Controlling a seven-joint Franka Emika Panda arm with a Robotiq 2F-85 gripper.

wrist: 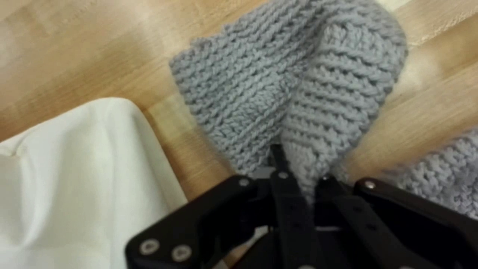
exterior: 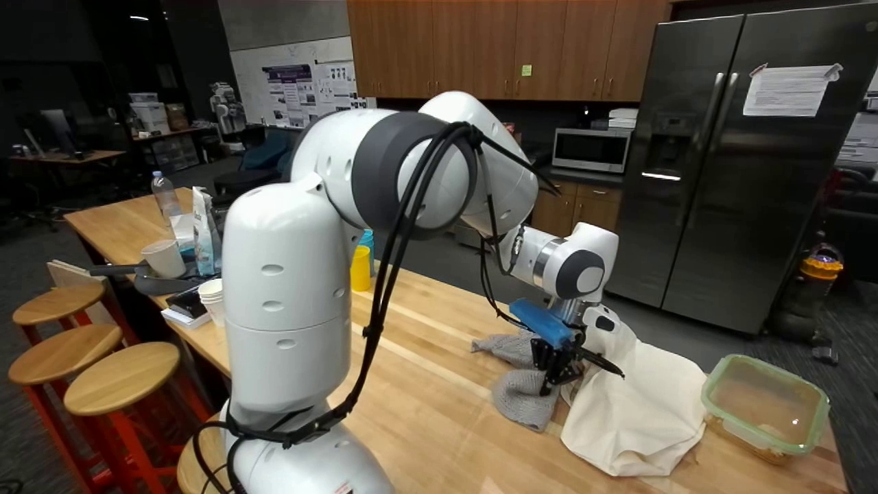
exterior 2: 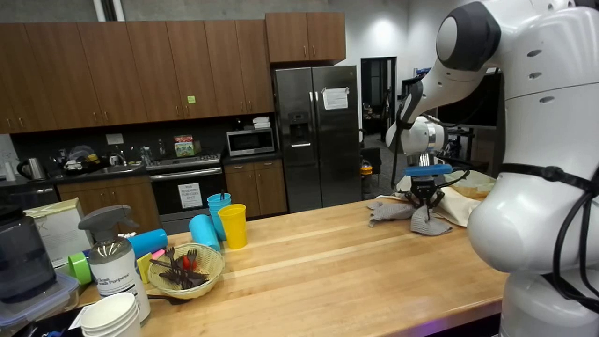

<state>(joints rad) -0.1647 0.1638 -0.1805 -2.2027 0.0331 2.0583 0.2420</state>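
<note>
A grey knitted cloth (wrist: 254,86) is pinched by the fingers (wrist: 289,213), which are drawn together on a raised fold of it in the wrist view; the rest is laid on the tabletop (exterior 2: 327,271), close to the long edge faced by the refrigerator (exterior: 754,192). A further stretch of grey knit (wrist: 446,173) is seen to the side, and whether it is joined to the pinched part cannot be told. Just beside the fingers, a cream cloth (exterior: 638,405) is draped in loose folds. Beyond it, near a corner of the tabletop, a clear container with a green-rimmed lid (exterior: 765,405) is set down. Well apart, along the same long edge, a yellow cup (exterior 2: 233,226) is stood upright beside blue cups (exterior 2: 204,231). Toward the opposite end are placed a wicker basket (exterior 2: 216,267) holding dark forks (exterior 2: 187,282), a spray bottle (exterior 2: 114,269) and stacked white cups (exterior 2: 110,313).
</note>
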